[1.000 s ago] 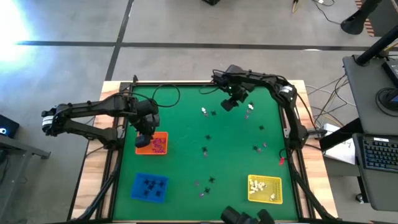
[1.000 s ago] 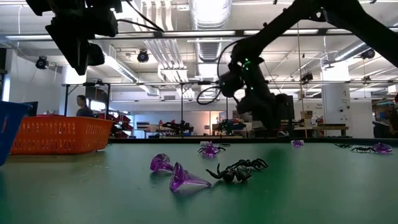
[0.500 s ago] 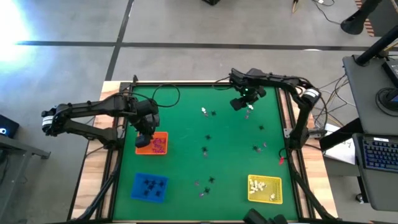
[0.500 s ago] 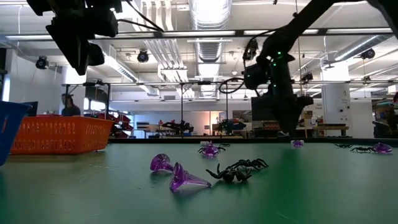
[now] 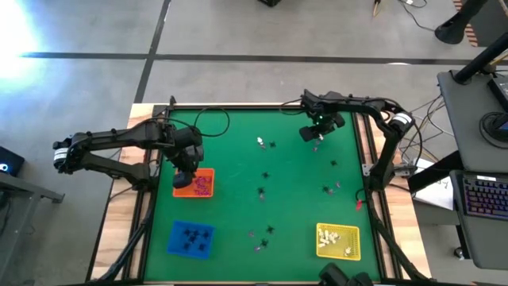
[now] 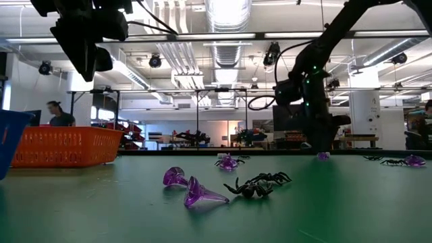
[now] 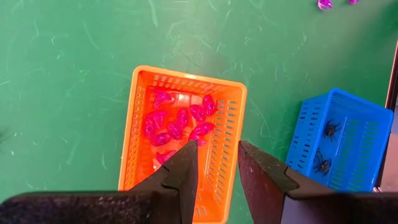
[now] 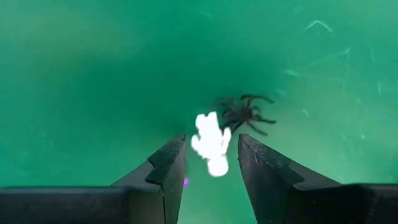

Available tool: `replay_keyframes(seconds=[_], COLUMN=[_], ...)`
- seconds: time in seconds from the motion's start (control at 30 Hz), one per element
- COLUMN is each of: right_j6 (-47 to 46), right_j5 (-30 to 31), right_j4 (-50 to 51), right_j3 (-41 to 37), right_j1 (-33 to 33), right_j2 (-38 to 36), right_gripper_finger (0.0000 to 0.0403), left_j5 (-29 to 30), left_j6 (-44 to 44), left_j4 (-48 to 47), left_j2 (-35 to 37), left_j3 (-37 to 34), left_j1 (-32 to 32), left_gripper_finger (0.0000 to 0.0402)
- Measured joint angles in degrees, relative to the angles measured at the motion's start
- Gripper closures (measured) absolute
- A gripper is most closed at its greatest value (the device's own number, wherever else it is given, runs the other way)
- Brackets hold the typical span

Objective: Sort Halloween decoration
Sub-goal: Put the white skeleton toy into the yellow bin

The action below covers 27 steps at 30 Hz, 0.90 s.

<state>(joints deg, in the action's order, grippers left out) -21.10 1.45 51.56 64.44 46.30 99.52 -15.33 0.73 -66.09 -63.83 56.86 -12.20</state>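
A small white trinket (image 8: 211, 144) lies on the green worktop (image 5: 238, 159), touching or just beside a black spider (image 8: 245, 114). It sits in line with the gap of the right claw (image 8: 211, 163), whose fingers stand apart on either side with nothing held; that framing suggests the white piece is the one about to be picked, the spider being close enough to get in the way. In the overhead view this claw (image 5: 311, 133) hangs low over the far right part of the worktop.

More trinkets lie scattered over the middle of the worktop: purple cone-shaped pieces (image 6: 192, 189) and another black spider (image 6: 260, 184) near the front.

The sorting is by colour. The orange tray (image 7: 185, 146) holds pink-purple pieces (image 7: 177, 121), the blue tray (image 7: 336, 140) holds black spiders, and the yellow tray (image 5: 338, 241) at the front right holds white ones, likely the white trinket's destination.

The left claw (image 7: 214, 165) hovers above the orange tray, fingers parted and empty, as if its drop there is done.
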Motion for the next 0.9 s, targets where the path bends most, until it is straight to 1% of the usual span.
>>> replay_keyframes(seconds=[0.13, 0.3, 0.4, 0.6, 0.67, 0.8, 0.9], right_j6=[-0.9, -1.9, -1.9, -4.6, -5.0, -5.2, -5.3], right_j5=[-0.1, -2.5, -3.0, -3.4, -3.4, -3.6, -3.7], right_j4=[-2.0, -3.0, -3.1, -2.8, -2.6, -0.5, 1.8], right_j3=[-1.0, -1.7, -2.0, -2.1, -2.1, -1.9, -1.4], right_j1=[1.0, 1.8, 1.8, 1.8, 1.8, 1.3, 0.6], right_j2=[0.0, 0.0, 0.0, -0.1, -0.3, -1.6, -4.1], right_gripper_finger=[0.0264, 0.0268, 0.0289, 0.0363, 0.0382, 0.0386, 0.0387], left_j5=[0.0, 0.0, 0.0, 0.0, 0.0, 0.0, 0.0], left_j6=[0.0, 0.0, 0.0, 0.0, 0.0, 0.0, 0.0], left_j4=[0.0, 0.0, 0.0, 0.0, 0.0, 0.0, 0.0], left_j2=[0.0, 0.0, 0.0, 0.0, 0.0, 0.0, 0.0], left_j3=[0.0, 0.0, 0.0, 0.0, 0.0, 0.0, 0.0], left_j1=[0.0, 0.0, 0.0, 0.0, 0.0, 0.0, 0.0], left_gripper_finger=[0.0306, 0.0306, 0.0306, 0.0306, 0.0306, 0.0306, 0.0306])
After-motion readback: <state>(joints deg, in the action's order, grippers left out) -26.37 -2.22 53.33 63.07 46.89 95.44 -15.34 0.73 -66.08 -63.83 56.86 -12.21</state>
